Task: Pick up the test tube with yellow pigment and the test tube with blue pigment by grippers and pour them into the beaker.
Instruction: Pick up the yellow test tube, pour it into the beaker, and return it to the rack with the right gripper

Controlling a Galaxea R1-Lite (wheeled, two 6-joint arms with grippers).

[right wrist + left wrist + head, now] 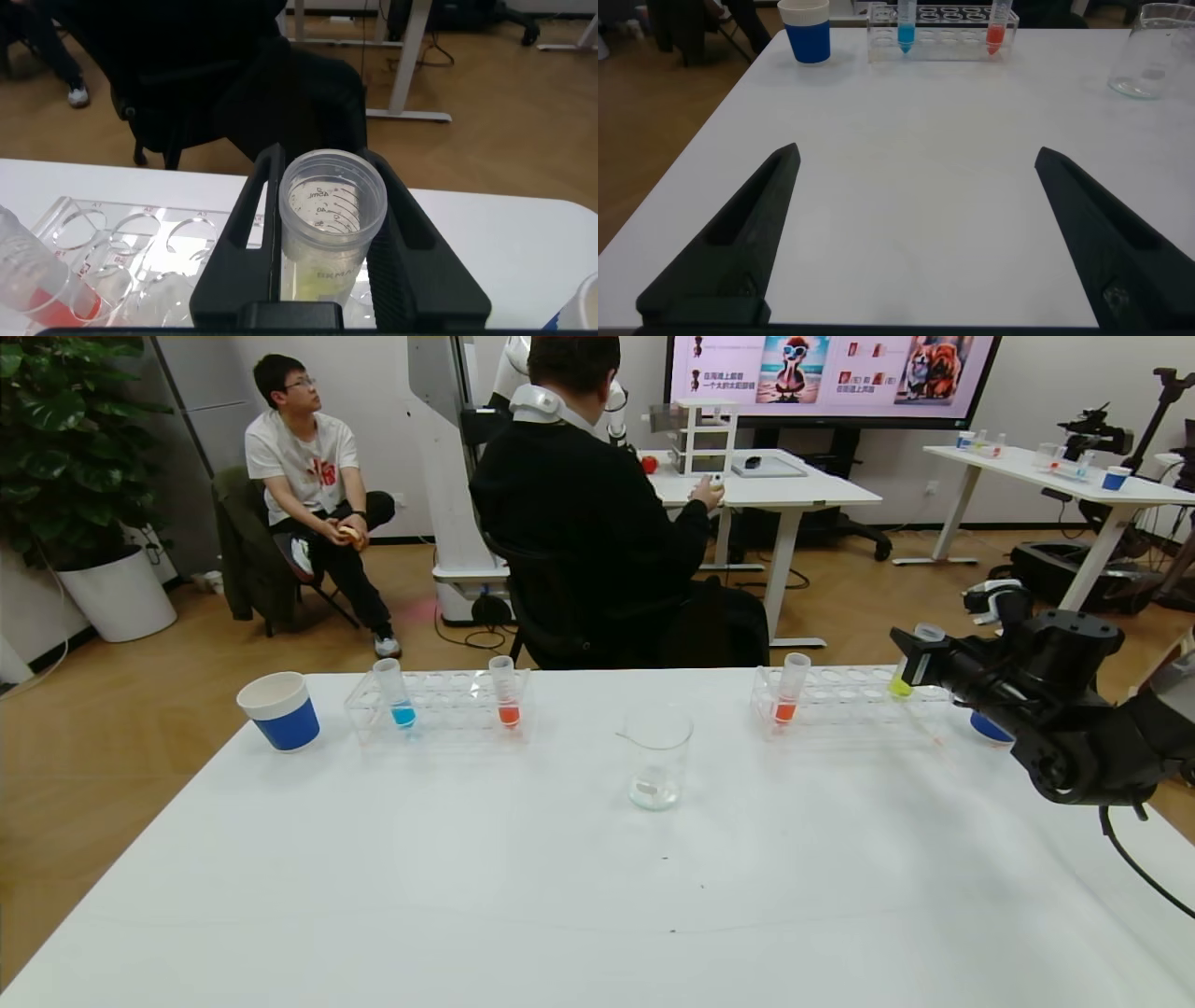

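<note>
Right gripper point(322, 247) clamped on test tube with yellow pigment point(332, 224) at right rack point(840, 705), left gripper point(915, 233) spread wide above table point(560, 896), test tube with blue pigment point(394, 693) upright in left rack point(439, 705), beaker point(656, 756) between racks.

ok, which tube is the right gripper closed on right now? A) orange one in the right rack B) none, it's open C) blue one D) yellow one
D: in the right wrist view the right gripper has its fingers on either side of the test tube with yellow pigment, and the head view shows its yellow-green tip at the right rack.
</note>
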